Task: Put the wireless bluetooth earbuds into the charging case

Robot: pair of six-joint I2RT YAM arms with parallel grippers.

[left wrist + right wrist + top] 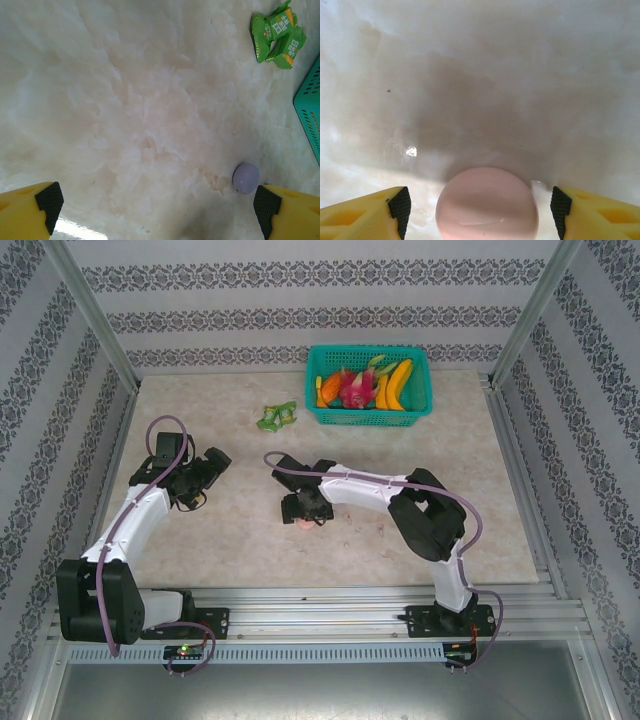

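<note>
A closed, round pale pink charging case [487, 205] lies on the marble table between the yellow fingers of my right gripper [480, 210], with a gap to the black pads [402, 206] on both sides; the gripper is open. From above, the case [303, 524] peeks out under the right gripper [303, 512] at mid-table. My left gripper [157, 202] is wide open over bare table; a small lilac round thing [245, 178], seemingly the same closed case, lies just beyond its right fingertip [266, 206]. The left gripper [213, 464] hovers left of centre. The earbuds are out of view.
Green snack packets lie at the back middle, also in the left wrist view [278, 32]. A teal basket [368, 418] of toy fruit stands at the back right, its corner [310, 120] near the left gripper's far right. Patterned walls enclose the table.
</note>
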